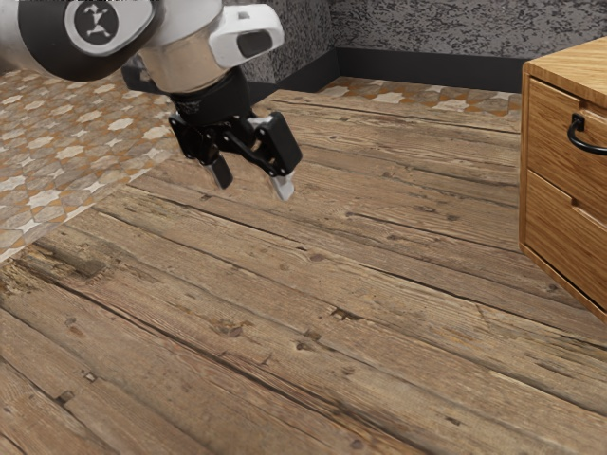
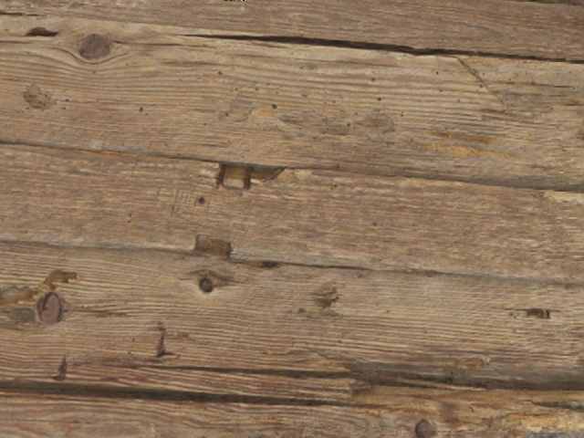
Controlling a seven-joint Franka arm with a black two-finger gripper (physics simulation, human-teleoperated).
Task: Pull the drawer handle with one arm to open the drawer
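A wooden drawer cabinet (image 1: pixel 561 180) stands at the exterior view's right edge, with two drawer fronts facing left. The upper drawer carries a black curved handle (image 1: pixel 585 136), partly cut off by the frame edge. Both drawers look shut. My gripper (image 1: pixel 252 178) hangs over the plank floor in the upper left, far from the cabinet, open with nothing between its fingers. In the wrist view, bare weathered planks (image 2: pixel 292 228) lie under my hand.
A worn wooden plank floor (image 1: pixel 313 322) spans between my gripper and the cabinet. A patterned tile area (image 1: pixel 66 152) lies at the exterior view's left. A dark stone wall with a black baseboard (image 1: pixel 417 62) runs along the back.
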